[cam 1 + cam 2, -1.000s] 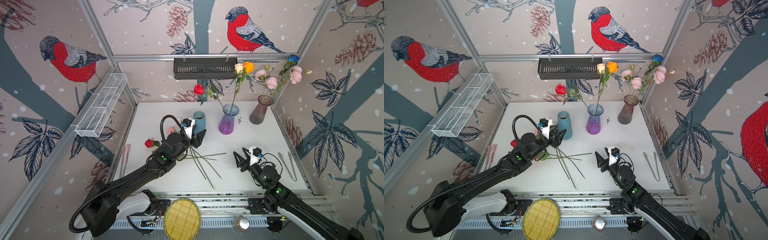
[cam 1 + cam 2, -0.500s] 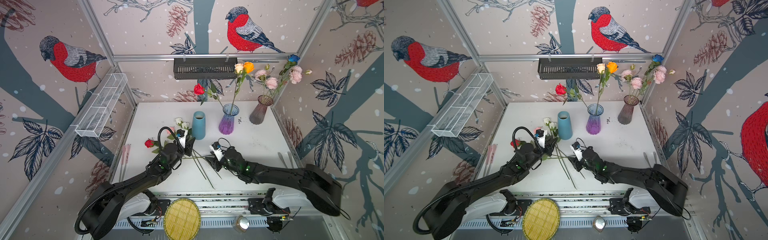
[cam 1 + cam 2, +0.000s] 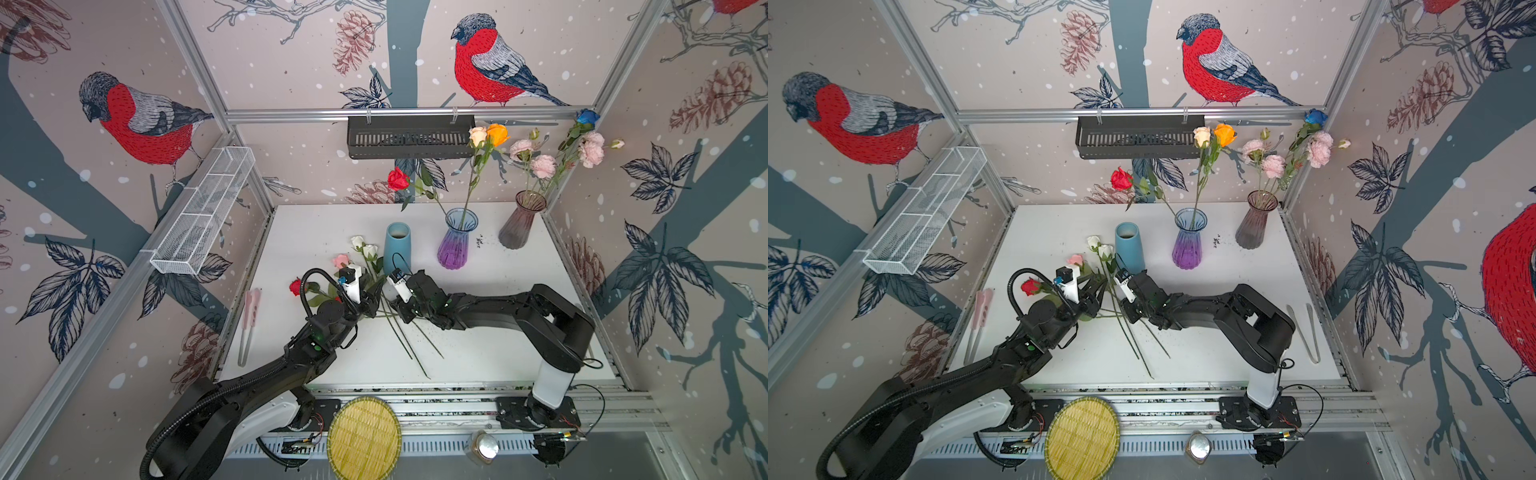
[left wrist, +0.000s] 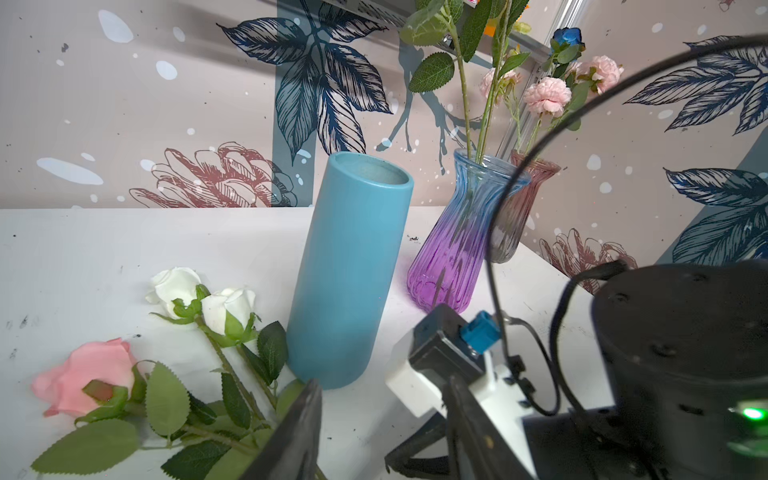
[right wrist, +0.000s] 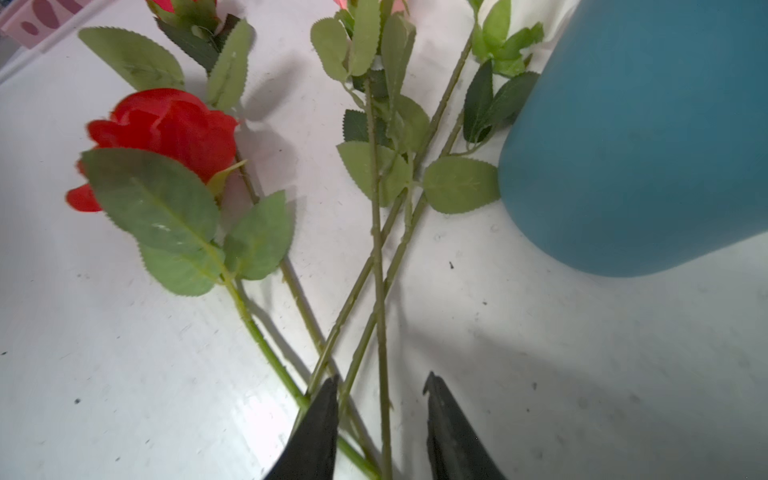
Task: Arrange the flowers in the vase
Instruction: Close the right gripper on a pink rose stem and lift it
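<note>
Top views show the white table boxed in by papered walls, with bare room on its far-left part and across its right half. Both arms meet near the middle, just in front of the blue vase, which stands upright with nothing in it. The purple vase holds three roses, and the brown vase in the far right corner holds pink carnations and a blue rose. A yellow woven tray sits off the front edge. Pink tongs lie along the left edge, and clear tongs lie along the right edge.

The loose flowers lie flat on the table left of the blue vase: two white roses, a pink rose and two red roses. Their stems fan toward the front and cross under the grippers.

The left gripper hovers well above the leaves with its fingers apart, gripping nothing that can be seen. The right gripper has its fingers partly parted astride the crossing stems, with stems between the tips; whether they pinch one I cannot tell.
</note>
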Tool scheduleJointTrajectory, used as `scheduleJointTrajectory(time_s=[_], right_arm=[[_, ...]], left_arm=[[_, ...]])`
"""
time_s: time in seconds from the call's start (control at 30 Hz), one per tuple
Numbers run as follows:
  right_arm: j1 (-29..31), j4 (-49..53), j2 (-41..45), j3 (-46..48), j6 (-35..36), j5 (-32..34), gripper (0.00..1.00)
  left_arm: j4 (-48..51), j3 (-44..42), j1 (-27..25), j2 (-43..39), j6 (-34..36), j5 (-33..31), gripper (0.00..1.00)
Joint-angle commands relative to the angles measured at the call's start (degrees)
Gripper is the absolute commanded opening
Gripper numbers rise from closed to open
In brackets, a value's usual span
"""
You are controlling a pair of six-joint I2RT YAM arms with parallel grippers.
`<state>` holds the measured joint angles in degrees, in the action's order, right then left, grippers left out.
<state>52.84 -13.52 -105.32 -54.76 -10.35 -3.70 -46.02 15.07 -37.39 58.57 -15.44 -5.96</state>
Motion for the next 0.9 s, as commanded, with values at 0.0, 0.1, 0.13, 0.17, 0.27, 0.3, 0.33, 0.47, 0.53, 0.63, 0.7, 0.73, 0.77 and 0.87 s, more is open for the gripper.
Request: scheduleJointTrajectory(time_s=[0.0,0.1,0.13,0.17,0.27,0.3,0.33,0.47,0.53,0.63,0.7,0.73,0.77,0.87], right_arm=[[0.0,3.07,-2.26,-2.36,0.77,-3.03,0.37],[-0.17,3.91,-4.1,-3.88,0.6,-3.68,0.35],[-0.23,4.11,-4.57,-4.24,0.25,-3.4,0.33],[-0.32,4.35,-4.94,-4.51,-0.03,-3.11,0.31],[-0.81,4.47,-5.33,-4.61,-0.81,-2.25,0.19],[-0.87,4.38,-5.19,-4.56,-0.87,-2.04,0.14],[-0.9,4.38,-4.95,-4.41,-0.85,-1.72,0.11],[-0.9,4.54,-3.38,-4.12,-0.33,-1.18,0.05],[-0.9,4.81,-2.37,-4.04,-0.21,-1.04,0.04],[-0.85,4.99,-0.34,-3.69,-0.17,-1.04,0.03],[-0.77,4.99,1.29,-3.27,-0.2,-0.96,0.02],[-0.8,4.99,1.98,-3.09,-0.28,-0.95,0.02],[-0.77,5.08,2.9,-2.83,-0.21,-0.87,0.02],[-0.76,5.17,5.65,-1.99,-0.23,-0.78,0.02]], left_arm=[[-3.64,0.57,-0.04,0.65,-1.86,1.38,0.49],[-3.73,0.66,-0.05,1.01,-2.05,1.59,0.49],[-3.73,0.73,-0.06,1.11,-2.09,1.65,0.49],[-3.66,0.79,-0.06,1.19,-2.07,1.65,0.49],[-3.47,0.93,-0.01,1.32,-2.08,1.62,0.5],[-3.46,0.88,-0.05,1.37,-2.12,1.65,0.5],[-3.4,0.93,-0.06,1.28,-2.05,1.65,0.5],[-3.09,1.06,-0.04,1.19,-1.82,1.47,0.5],[-2.81,1.19,-0.07,1.23,-1.7,1.47,0.5],[-2.83,1.19,-0.06,1.2,-1.7,1.27,0.5],[-2.84,1.19,-0.06,1.2,-1.7,1.19,0.5],[-2.85,1.15,-0.05,1.18,-1.67,1.11,0.5],[-2.83,1.11,-0.05,1.17,-1.7,1.07,0.5],[-3.23,0.94,0.01,1.04,-1.72,1.17,0.51]])
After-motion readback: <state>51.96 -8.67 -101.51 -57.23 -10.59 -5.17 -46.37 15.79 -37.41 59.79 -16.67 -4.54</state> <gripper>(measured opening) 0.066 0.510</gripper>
